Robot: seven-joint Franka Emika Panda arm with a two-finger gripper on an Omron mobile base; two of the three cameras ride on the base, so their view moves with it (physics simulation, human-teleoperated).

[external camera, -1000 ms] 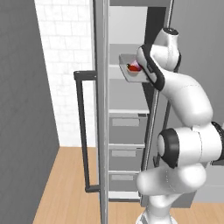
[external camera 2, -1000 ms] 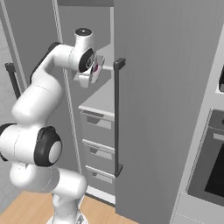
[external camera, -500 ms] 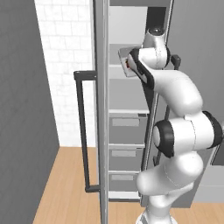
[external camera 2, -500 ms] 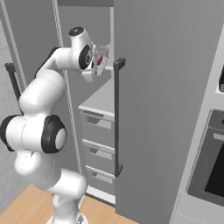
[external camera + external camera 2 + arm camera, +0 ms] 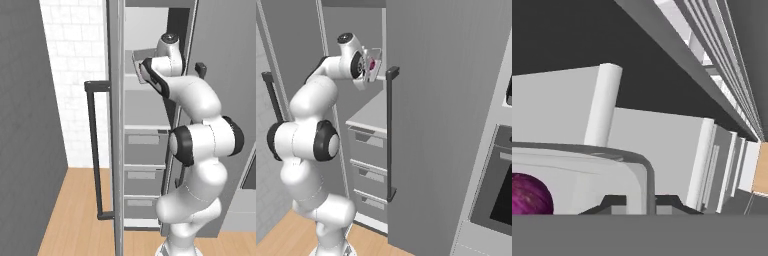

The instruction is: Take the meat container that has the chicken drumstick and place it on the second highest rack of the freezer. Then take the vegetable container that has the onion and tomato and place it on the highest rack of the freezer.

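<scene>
My gripper (image 5: 646, 202) is shut on the rim of the pale vegetable container (image 5: 587, 165), one dark fingertip (image 5: 614, 202) on each side of the wall. The purple onion (image 5: 529, 196) lies inside it; the tomato is hidden. The arm reaches high into the open freezer (image 5: 150, 107) and holds the container (image 5: 138, 63) just above a pale shelf board (image 5: 131, 86); I cannot tell which rack this is. From the right the container (image 5: 374, 63) looks tilted, with a pink spot of onion (image 5: 372, 64). The meat container and chicken drumstick are out of view.
The freezer's open left door (image 5: 116, 150) stands edge-on with its dark bar handle (image 5: 93, 150). The right door (image 5: 451, 110) and its handle (image 5: 390, 132) are close beside the hand. Grey drawers (image 5: 144, 146) fill the lower freezer. A black oven (image 5: 498, 195) is at right.
The arm has lifted and swung the container upward and deeper into the freezer opening. The gripper has stayed shut on its rim.
</scene>
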